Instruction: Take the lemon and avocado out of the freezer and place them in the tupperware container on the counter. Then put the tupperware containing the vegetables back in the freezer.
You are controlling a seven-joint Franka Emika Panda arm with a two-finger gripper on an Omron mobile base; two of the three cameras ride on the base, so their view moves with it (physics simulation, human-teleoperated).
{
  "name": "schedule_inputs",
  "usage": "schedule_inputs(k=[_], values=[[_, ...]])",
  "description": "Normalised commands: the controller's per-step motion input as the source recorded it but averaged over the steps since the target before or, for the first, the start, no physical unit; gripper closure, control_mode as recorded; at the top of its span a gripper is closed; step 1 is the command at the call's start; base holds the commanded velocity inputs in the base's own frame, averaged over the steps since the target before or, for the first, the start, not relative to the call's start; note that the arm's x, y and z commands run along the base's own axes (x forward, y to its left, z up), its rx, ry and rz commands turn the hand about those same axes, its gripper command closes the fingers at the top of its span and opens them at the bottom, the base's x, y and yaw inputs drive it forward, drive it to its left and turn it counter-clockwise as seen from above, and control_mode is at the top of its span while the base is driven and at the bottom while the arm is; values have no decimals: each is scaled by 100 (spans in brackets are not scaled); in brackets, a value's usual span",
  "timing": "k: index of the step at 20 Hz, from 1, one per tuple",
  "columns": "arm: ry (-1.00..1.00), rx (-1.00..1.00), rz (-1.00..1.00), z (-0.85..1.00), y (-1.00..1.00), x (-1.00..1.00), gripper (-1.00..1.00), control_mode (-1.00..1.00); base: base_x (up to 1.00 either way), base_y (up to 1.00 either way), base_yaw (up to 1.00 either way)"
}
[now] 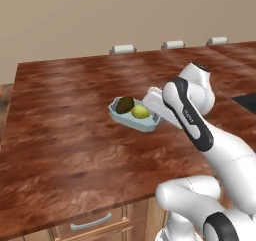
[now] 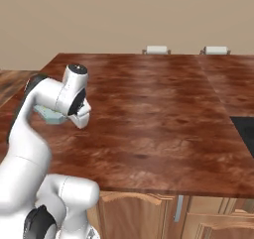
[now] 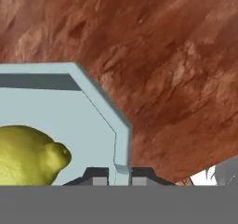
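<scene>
The tub (image 1: 134, 115) is held up above the reddish-brown wood-grain bench (image 1: 65, 135), well in from the front edge. It is shallow, pale blue and slightly see-through, with cut corners. Inside lie both fruits side by side — the dark brown-olive avocado (image 1: 124, 104) toward the left end and the yellow-green lemon (image 1: 140, 112) toward the right end, close up against each other. In the hand view the lemon (image 3: 28, 155) looks bumpy, with a small nub at one end. The pincer (image 3: 120, 175) is clenched on the tub's rim (image 3: 122, 144) — the thin blue wall stands right between the two dark fingertips (image 3: 98, 177). From the right, the white arm hides most of the tub (image 2: 51, 115).
</scene>
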Motion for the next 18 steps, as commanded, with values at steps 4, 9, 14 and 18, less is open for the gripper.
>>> schedule_inputs(k=[4,9,14,18], values=[[-14,-40,59,43,23,-28,100,-100,0,0,0],[-24,-27,43,7,0,-49,100,-100,0,0,0],[-11,-3,19,0,0,-41,100,-100,0,0,0],[0,4,6,0,0,-16,100,-100,0,0,0]])
